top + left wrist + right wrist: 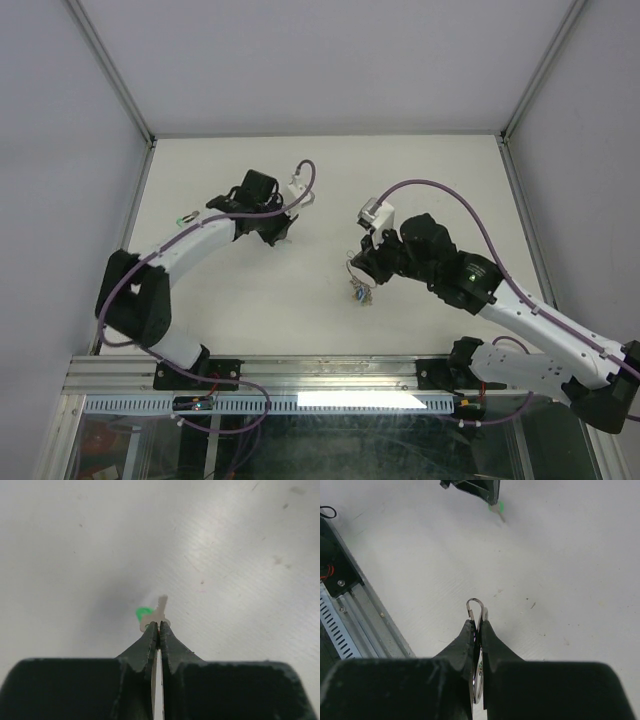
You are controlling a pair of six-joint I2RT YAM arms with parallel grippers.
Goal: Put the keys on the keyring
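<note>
Keyring (pixel 476 606) is pinched in the right gripper (pixel 479 625). Its jaws are closed on the wire, and only a short arc pokes out past the fingertips. It sits right of centre on the table (pixel 250 310), towards the near edge. Farther in and left of centre, the left gripper (pixel 158 626) is clamped tight on the green key (pixel 159 609) at its head, with the blade pointing out past the tips and the green tag off to one side. Key and ring are well apart. Farthest out, close to the left edge, there's a small greenish item (pixel 185 215). It may be another key, but it's too small to tell.

My read of the step is to carry the key over and thread it. To do that well:
- The pinch looks like it covers the head's hole, so a regrip lower down may be needed to expose it.
- Bring the hole to the ring's exposed arc, not the blade.
- Close the gap slowly and line up in the right wrist view, where both show.
- Hold the ring arm steady and move only the key arm.
- Watch for the key pivoting in the pinch or the ring twisting when they touch.
</note>
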